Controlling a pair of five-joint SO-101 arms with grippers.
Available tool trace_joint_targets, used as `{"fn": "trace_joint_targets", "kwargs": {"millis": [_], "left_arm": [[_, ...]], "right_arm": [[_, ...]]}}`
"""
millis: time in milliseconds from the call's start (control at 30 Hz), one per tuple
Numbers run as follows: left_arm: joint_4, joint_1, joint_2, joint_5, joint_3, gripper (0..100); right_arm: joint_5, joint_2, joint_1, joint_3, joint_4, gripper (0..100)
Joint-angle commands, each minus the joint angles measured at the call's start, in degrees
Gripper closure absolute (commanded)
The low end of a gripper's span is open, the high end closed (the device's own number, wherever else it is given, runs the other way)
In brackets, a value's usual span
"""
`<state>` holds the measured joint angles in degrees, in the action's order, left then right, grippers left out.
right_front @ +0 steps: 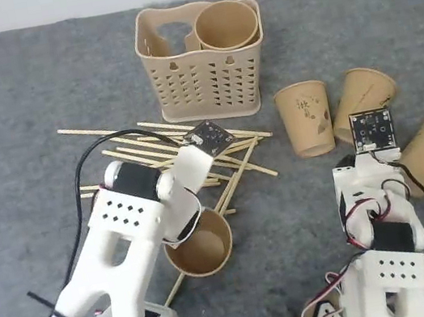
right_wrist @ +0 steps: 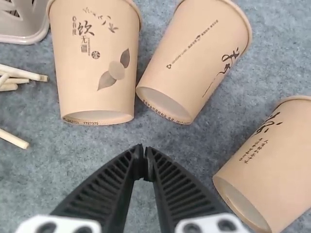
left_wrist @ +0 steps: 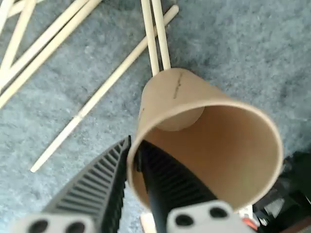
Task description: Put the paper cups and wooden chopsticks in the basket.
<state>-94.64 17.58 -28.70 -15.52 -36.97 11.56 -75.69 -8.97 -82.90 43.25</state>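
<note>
One paper cup (left_wrist: 204, 111) is clamped at its rim by the left gripper (left_wrist: 134, 148); the right gripper (right_wrist: 144, 156) is closed, empty. A lift to the basket (right_front: 199, 87) is required next.

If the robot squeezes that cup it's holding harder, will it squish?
Probably, a bit. The paper cup looks thin-walled, and the left gripper pinches just one side of its rim, so it may dent. It looks empty, so it's likely light.

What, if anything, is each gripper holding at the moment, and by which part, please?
The left gripper pinches a paper cup by its rim wall, one finger inside. The right gripper is shut on nothing.
</note>
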Motion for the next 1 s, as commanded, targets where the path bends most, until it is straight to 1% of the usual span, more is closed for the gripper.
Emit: {"fn": "trace_joint_targets", "kwargs": {"millis": [0,100,300,500,633,767,967], "left_arm": [[0.26,-0.09,-0.53,4.4,7.43,99],[0.09,-0.09,-0.35,10.37,13.76,99],[-3.34,0.26,0.18,15.65,28.44,99],[-1.41,0.26,1.32,24.35,40.4,99],[-2.29,0.35,9.49,27.87,53.14,99],[-5.8,0.35,21.98,29.71,72.84,99],[-5.8,0.26,36.92,34.46,98.68,99]], "right_arm": [[0.7,-0.66,0.48,0.53,-1.27,98.6],[0.7,-0.66,0.48,0.53,-1.27,98.6],[0.7,-0.66,0.48,0.53,-1.27,98.6],[0.7,-0.66,0.48,0.53,-1.27,98.6],[0.7,-0.66,0.48,0.53,-1.27,98.6],[0.7,-0.66,0.48,0.53,-1.27,98.6],[0.7,-0.66,0.48,0.53,-1.27,98.6]]}}
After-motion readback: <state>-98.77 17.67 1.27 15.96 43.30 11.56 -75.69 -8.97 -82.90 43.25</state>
